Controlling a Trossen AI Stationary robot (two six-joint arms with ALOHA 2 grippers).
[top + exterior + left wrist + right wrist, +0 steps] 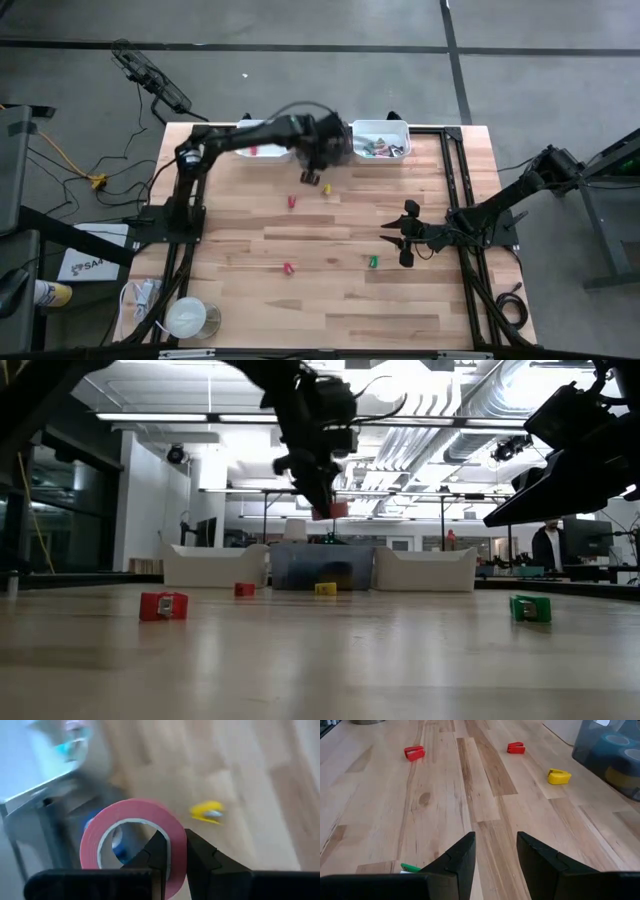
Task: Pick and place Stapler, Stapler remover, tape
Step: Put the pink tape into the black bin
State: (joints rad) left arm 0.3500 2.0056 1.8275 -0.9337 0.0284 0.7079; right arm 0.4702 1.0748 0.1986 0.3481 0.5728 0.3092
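Your pink tape roll (132,837) is pinched by its wall in the left gripper (172,851), carried above the table (330,280) at twelve o'clock, between the two white bins. I judge you're mid-transport; next, lower and release into a bin. The right bin (385,128) holds mixed coloured pieces. The right gripper (495,852) waits at four o'clock, fingers parted, empty.

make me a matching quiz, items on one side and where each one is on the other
Items:
1. pink tape
2. yellow piece
3. green piece
4. right gripper

Places:
A. near the right gripper on the table
B. open, low over the table
C. pinched in the left gripper
D. on the table near the bins

Pairs: 1-C, 2-D, 3-A, 4-B
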